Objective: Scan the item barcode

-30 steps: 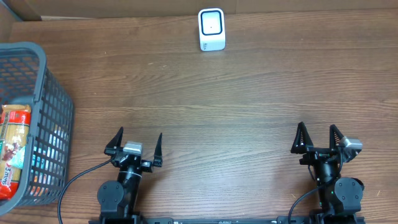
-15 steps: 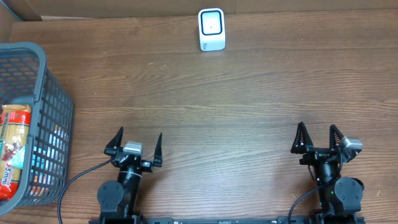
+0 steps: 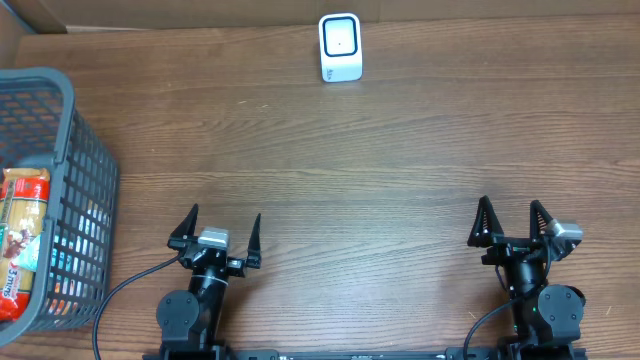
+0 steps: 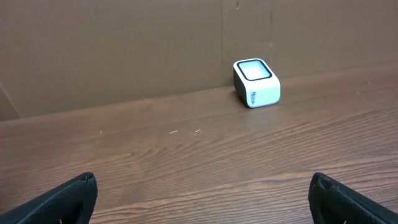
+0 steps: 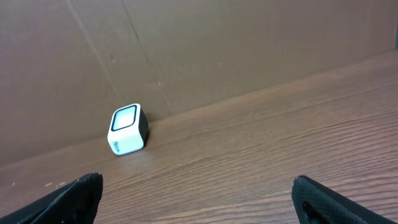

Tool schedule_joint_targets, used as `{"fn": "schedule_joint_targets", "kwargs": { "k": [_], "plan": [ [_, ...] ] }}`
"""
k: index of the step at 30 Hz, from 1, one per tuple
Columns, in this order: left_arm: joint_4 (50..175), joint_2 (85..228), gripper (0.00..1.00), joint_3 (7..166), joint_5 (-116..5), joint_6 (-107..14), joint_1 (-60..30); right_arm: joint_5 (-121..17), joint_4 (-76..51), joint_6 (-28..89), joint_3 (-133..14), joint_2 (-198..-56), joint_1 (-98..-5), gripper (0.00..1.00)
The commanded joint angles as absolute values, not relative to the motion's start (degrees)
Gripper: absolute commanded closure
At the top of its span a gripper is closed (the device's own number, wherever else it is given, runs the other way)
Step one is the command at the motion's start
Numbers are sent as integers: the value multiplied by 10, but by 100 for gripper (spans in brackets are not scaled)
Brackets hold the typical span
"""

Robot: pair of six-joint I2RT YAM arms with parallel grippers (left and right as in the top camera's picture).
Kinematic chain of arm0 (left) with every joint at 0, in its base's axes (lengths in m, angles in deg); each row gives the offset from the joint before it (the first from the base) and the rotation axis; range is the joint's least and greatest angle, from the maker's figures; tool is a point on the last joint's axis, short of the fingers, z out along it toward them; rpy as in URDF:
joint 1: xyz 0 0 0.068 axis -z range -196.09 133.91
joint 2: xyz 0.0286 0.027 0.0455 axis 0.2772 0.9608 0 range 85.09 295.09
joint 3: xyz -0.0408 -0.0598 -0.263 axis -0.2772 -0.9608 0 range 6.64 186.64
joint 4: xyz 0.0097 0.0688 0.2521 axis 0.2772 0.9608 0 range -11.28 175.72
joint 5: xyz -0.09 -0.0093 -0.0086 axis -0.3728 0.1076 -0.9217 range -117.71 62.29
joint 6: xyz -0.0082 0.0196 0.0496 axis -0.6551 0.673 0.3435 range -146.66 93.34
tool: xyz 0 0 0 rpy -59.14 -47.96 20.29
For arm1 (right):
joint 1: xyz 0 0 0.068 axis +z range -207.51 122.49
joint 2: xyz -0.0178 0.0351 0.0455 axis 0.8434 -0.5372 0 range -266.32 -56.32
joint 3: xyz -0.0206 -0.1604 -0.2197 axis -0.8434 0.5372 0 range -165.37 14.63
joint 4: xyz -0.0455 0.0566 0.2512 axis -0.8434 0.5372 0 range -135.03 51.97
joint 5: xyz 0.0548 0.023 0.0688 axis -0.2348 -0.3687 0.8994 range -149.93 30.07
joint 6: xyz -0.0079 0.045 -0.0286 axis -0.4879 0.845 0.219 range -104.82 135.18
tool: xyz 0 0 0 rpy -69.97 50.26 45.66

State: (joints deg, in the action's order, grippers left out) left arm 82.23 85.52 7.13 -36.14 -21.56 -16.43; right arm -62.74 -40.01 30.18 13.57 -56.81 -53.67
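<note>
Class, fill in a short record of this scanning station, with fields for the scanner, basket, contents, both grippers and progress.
Scanner: small white box-shaped barcode scanner, upright at the far edge of the brown wooden table
Basket: grey plastic mesh basket, at the table's left edge
Contents: orange printed snack packets, lying inside the basket
Left arm: left gripper open, empty
Right arm: right gripper open, empty
Progress: no item picked up yet
</note>
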Motion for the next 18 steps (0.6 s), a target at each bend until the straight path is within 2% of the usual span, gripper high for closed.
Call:
{"fn": "schedule_joint_targets", "kwargs": {
  "k": [1, 18],
  "plan": [
    [823, 854, 0, 69, -377, -207, -161, -627, -404, 300, 142, -566, -535, 0],
    [842, 854, 0, 103, -378, -211, -161, -627, -404, 300, 142, -566, -535, 0]
  ]
}}
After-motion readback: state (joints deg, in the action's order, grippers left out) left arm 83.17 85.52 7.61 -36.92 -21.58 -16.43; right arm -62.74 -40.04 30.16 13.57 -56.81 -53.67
